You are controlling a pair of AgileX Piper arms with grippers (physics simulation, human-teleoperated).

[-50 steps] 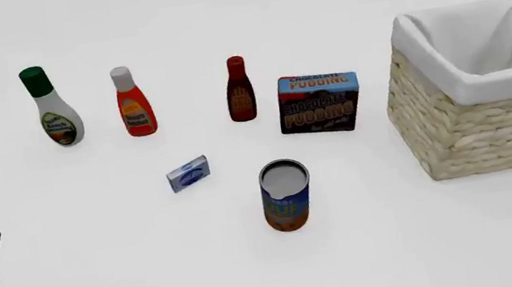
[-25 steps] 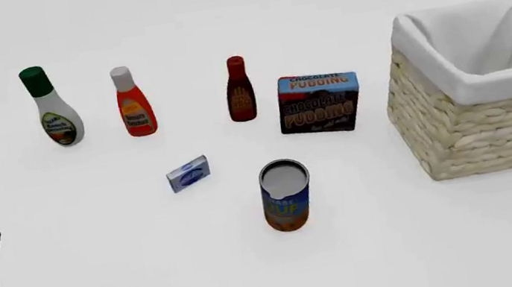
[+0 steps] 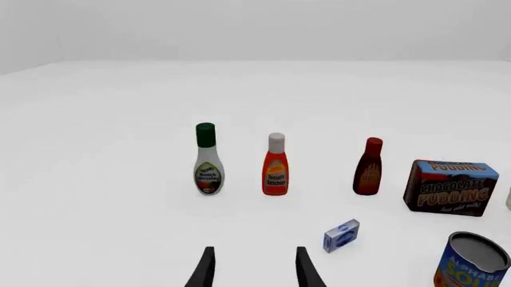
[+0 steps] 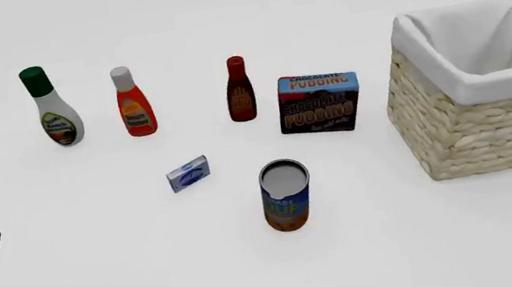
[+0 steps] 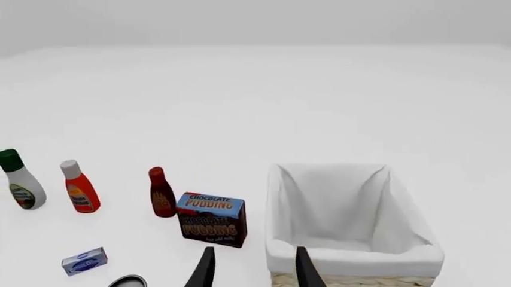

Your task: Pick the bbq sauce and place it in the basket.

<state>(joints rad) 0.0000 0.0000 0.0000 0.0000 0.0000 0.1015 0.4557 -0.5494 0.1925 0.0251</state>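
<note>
The right gripper hangs high, fingers parted and empty, with the basket right under its tips and the bbq sauce standing upright well off ahead, just beside the pudding box. The left gripper is parted and empty too, the sauce well ahead of it past a small blue packet.

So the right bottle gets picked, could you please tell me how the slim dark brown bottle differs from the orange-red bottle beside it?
The slim dark brown bottle with a red cap is narrower than the orange-red bottle with a grey-white cap. The brown one's label is dark with orange lettering; the orange-red one's is orange-red with dark lettering. The brown one stands nearer the chocolate pudding box, the orange-red one nearer the white green-capped bottle. Both stand upright, similar in height.
</note>
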